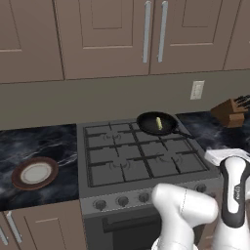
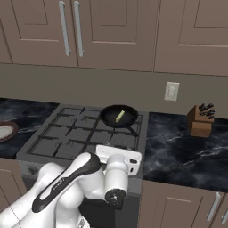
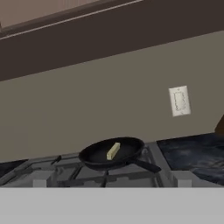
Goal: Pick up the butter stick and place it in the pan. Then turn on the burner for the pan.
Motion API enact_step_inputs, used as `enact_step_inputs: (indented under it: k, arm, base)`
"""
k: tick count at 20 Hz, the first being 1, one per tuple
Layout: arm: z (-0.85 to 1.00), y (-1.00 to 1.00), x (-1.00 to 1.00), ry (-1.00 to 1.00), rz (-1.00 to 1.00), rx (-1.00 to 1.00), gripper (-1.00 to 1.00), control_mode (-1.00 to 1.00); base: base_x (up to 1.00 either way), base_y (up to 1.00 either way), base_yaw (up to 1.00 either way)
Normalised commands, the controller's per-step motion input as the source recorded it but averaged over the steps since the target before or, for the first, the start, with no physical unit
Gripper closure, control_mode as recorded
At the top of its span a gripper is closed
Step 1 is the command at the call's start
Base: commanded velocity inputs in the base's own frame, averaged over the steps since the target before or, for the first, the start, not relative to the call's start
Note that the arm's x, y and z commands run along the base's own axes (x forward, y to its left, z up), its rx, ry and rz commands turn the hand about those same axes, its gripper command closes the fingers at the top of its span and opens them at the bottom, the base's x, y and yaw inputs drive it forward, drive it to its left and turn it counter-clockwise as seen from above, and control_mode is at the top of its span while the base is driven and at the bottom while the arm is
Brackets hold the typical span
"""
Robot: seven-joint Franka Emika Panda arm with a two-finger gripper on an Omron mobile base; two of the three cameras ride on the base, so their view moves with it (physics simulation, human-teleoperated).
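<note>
The pale-yellow butter stick (image 1: 158, 123) (image 2: 120, 116) (image 3: 113, 151) lies inside the black pan (image 1: 148, 122) (image 2: 110, 117) (image 3: 127, 148), which sits on the stove's back right burner with its handle pointing to the front right. My gripper's white hand (image 2: 119, 159) (image 1: 220, 157) hovers low at the stove's front right corner, well short of the pan and apart from it. Its fingers are spread far apart, so it is open. Nothing shows between it and the pan.
A row of knobs (image 1: 122, 200) runs along the stove front. The brown-rimmed plate (image 1: 35, 173) (image 2: 3, 130) rests on the left counter. A knife block (image 1: 229, 113) (image 2: 200, 121) stands at the back right, under a wall outlet (image 2: 171, 91) (image 3: 179, 100).
</note>
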Motion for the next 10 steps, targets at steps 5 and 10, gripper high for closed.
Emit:
enact_step_inputs:
  k: [5, 10]
  arm:
    - [-0.55, 0.00, -0.32, -0.10, 0.00, -0.01, -1.00, -1.00]
    - [-0.56, 0.02, -0.28, -0.11, 0.00, -0.06, -1.00, -1.00]
  base:
    - [0.00, 0.00, 0.00]
    - [0.00, 0.00, 0.00]
